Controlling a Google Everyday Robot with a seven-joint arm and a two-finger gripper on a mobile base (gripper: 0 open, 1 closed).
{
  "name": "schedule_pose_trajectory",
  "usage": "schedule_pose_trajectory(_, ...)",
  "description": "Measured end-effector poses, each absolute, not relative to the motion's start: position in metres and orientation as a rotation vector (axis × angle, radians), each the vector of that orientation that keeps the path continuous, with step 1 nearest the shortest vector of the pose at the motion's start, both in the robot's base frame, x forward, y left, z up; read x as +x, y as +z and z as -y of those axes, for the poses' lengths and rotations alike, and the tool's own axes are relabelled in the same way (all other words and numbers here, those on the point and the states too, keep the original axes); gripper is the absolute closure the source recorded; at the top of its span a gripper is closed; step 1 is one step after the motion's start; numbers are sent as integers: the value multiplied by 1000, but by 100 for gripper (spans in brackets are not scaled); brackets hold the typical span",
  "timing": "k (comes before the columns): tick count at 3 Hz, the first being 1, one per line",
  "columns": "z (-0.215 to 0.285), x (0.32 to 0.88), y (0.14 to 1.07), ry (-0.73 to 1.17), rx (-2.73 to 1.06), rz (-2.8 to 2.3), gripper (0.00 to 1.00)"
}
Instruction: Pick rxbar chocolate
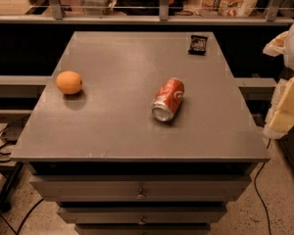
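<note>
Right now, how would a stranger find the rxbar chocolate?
On the grey table, with the gripper off its right side, look to the far right corner. The rxbar chocolate lies there: flat, black, unlike the red can and orange fruit.

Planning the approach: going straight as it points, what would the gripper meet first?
The gripper hangs right of the table, seemingly angled down-left. Straight on, it would probably meet the table's right rim first, not the rxbar chocolate at the far corner; depth is unclear.
</note>
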State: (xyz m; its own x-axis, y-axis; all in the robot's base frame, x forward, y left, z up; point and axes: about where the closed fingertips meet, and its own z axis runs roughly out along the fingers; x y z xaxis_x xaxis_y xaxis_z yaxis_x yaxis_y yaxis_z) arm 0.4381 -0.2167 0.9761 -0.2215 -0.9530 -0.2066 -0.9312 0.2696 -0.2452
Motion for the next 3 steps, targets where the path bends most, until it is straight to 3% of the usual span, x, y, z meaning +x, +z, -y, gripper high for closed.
schedule_pose_trajectory(3, 229, 481, 981, -66, -1543, -2145, 0)
